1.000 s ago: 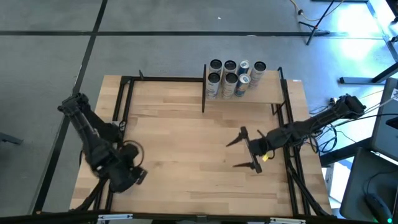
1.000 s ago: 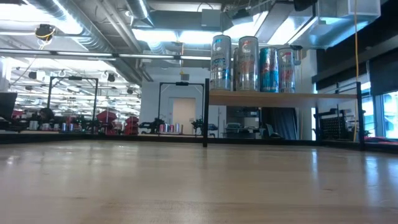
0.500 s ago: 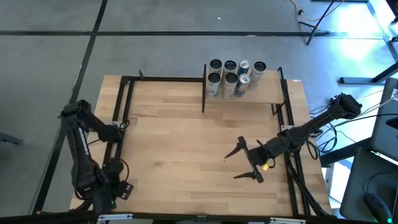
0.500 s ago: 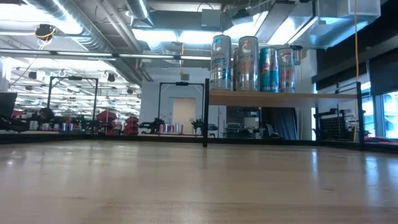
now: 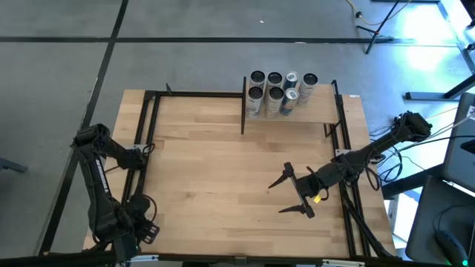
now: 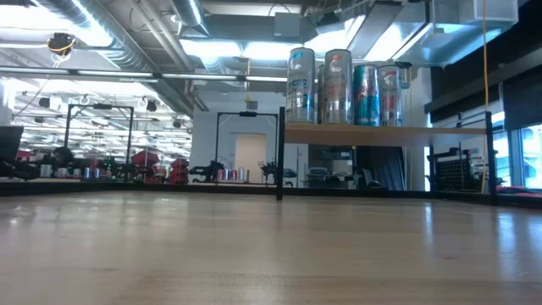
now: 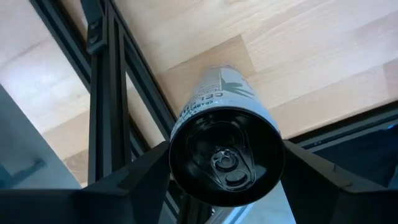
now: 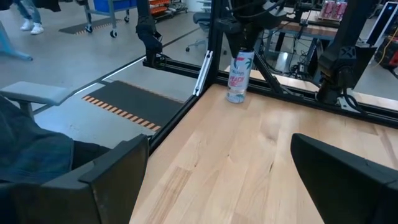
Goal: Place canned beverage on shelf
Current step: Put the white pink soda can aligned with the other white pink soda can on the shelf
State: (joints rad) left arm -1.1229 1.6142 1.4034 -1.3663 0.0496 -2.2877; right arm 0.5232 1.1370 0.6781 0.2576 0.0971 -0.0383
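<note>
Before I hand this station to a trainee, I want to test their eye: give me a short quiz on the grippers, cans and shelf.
1. True or false: the right gripper is open and empty.
2. Which gripper grips the single white aluminium drink can?
3. The cluster of cans stands: A on the small light-wood, black-posted shelf; B beside the right gripper; C on the floor.
Key: 1 true; 2 the left gripper; 3 A.

cans point(image 5: 278, 92) on shelf point(image 5: 319, 111) (table's far right)
</note>
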